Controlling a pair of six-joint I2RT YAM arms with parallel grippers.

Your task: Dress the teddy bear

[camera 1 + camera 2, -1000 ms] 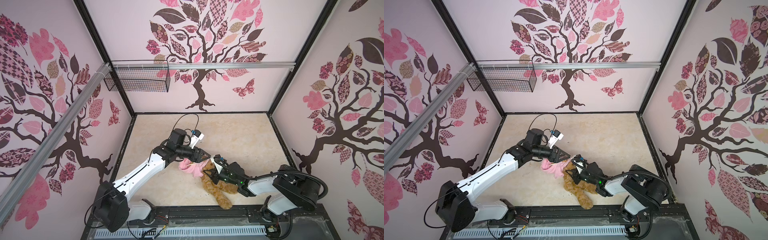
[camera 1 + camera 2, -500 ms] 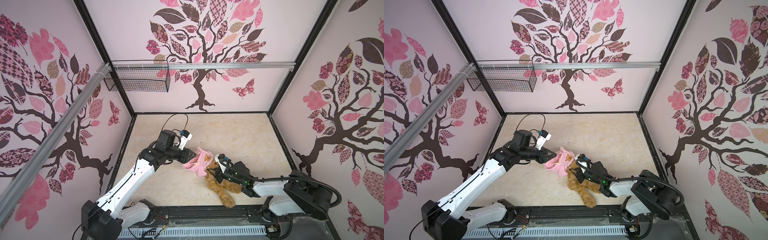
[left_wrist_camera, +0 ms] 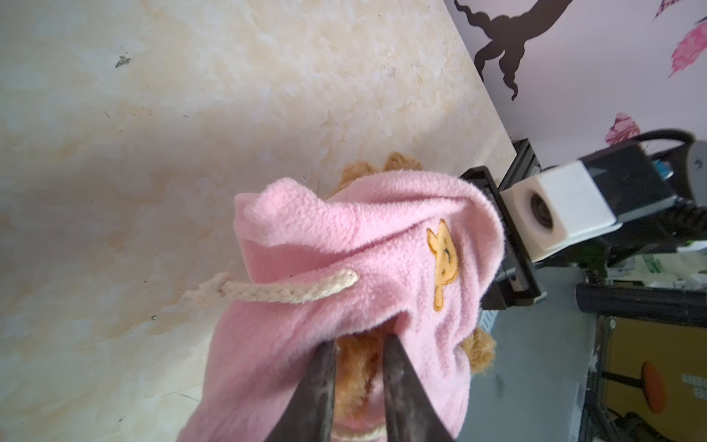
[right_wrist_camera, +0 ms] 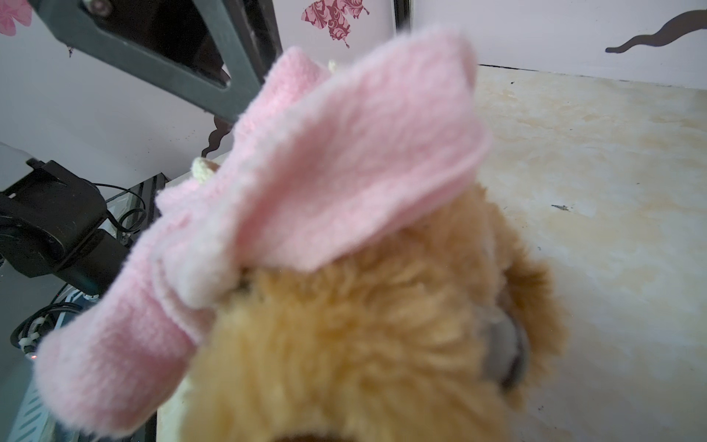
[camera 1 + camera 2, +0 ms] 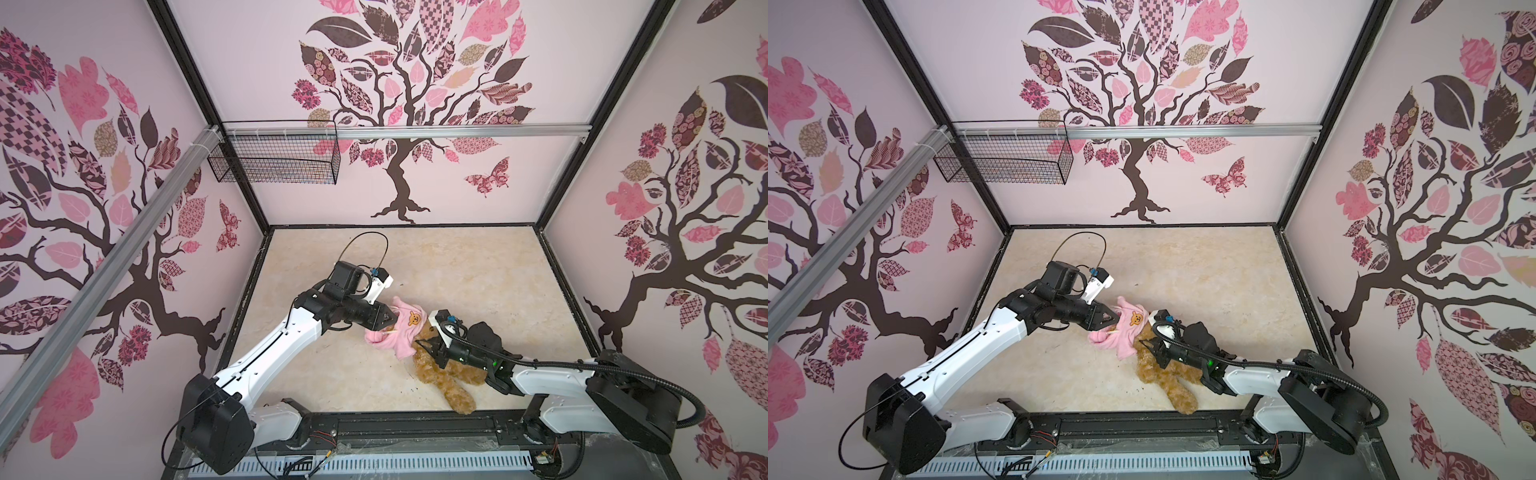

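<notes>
The golden-brown teddy bear [image 5: 440, 374] [image 5: 1163, 374] lies on the floor near the front, one leg toward the front edge. A pink shirt [image 5: 405, 328] [image 5: 1129, 328] with an orange bear emblem covers its head end. My left gripper [image 5: 390, 320] [image 5: 1115, 319] is part open at the shirt's left edge. In the left wrist view its tips [image 3: 359, 340] vanish under the shirt [image 3: 344, 237], and fur shows in the narrow gap. My right gripper [image 5: 430, 349] [image 5: 1156, 349] is shut on the bear's body below the shirt. Fur [image 4: 363, 344] fills the right wrist view and hides the jaws, with a raised shirt flap [image 4: 344, 153] behind.
A black wire basket [image 5: 274, 158] hangs from the aluminium rail at the back left. The black front frame [image 5: 415, 424] runs just below the bear's leg. Patterned walls enclose the beige floor [image 5: 457, 270] on three sides.
My left gripper narrowed onto the shirt and moved down and left, turning the emblem into view, then eased back right. The right arm shifted a little, still on the bear.
</notes>
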